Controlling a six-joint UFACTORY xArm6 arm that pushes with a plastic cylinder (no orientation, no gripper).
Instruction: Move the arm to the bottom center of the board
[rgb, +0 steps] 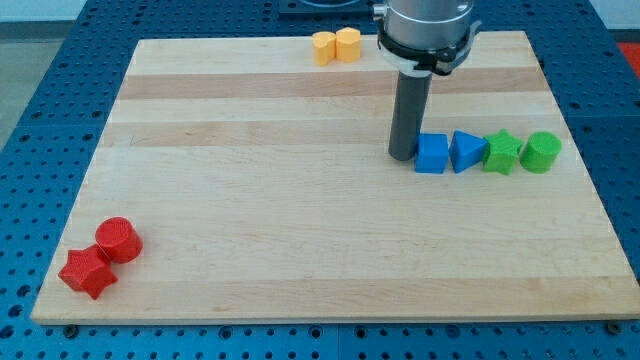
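Observation:
My tip (402, 155) rests on the wooden board (300, 240) at the view's right of centre. It stands just left of a blue cube (432, 154), touching or nearly touching it. To the cube's right lie a blue triangular block (465, 151), a green star (502, 153) and a green cylinder (541, 151) in a row. The tip is in the board's upper half, far above the bottom edge.
A yellow hexagonal block (323, 47) and a yellow heart (348, 44) sit at the board's top edge, left of the arm. A red cylinder (119, 239) and a red star (86, 272) lie at the bottom left corner.

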